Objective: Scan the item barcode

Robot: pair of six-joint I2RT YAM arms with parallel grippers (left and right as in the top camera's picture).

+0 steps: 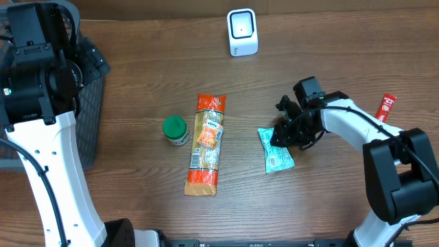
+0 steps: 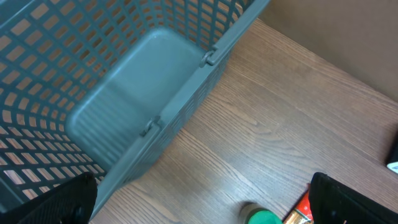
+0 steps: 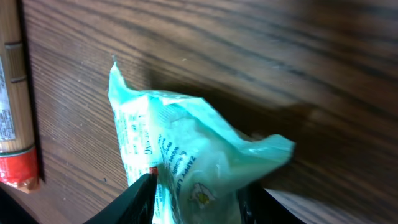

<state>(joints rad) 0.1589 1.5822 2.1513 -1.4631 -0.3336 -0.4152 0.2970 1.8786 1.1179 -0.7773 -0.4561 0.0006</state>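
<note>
A crumpled teal wipes packet [image 1: 278, 152] lies right of centre on the wooden table. My right gripper [image 1: 287, 133] is down at its upper right edge. In the right wrist view the packet [image 3: 186, 149] bulges between the two black fingers [image 3: 134, 199], which are part open; the right gripper [image 3: 199, 202] is not yet shut on it. A white barcode scanner [image 1: 242, 31] stands at the back of the table. My left gripper [image 2: 199, 208] hangs open over the table beside the basket, nothing between its fingers [image 2: 351, 199].
A grey-blue mesh basket [image 1: 90, 120] stands at the left edge, and the left wrist view looks into the basket [image 2: 124, 93]. A green-capped jar [image 1: 175, 130], a long orange packet [image 1: 207, 144] and a red sachet [image 1: 386, 107] lie on the table.
</note>
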